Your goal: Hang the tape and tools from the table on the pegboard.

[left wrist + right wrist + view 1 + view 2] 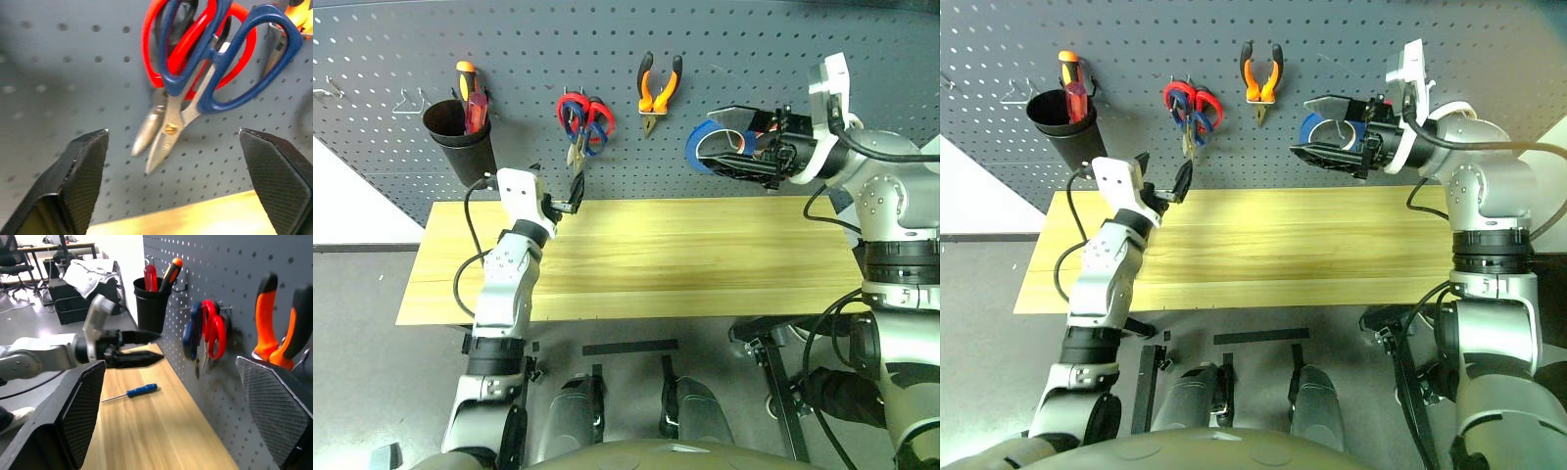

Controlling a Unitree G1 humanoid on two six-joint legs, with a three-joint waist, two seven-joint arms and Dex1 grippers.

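— Where did the head pair look from?
— From above and behind both arms, down over the bench point(705, 264) onto the pegboard point(803, 39).
— And the wrists?
— The left hand point(173, 188) faced the pegboard up close, beneath the blue-handled scissors point(215, 78). The right hand point(173, 418) looked along the board, sharing those scissors.

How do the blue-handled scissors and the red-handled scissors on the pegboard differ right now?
Colour: the blue-handled scissors have dark blue loops, while the red-handled scissors have bright red ones.
Position: the blue pair hangs in front, overlapping the red pair, which sits nearer the pegboard.
Blades: the blue pair's blades lie over the red pair's, whose tips end higher.
Both hang handles up, blades down, apparently from the same hook.
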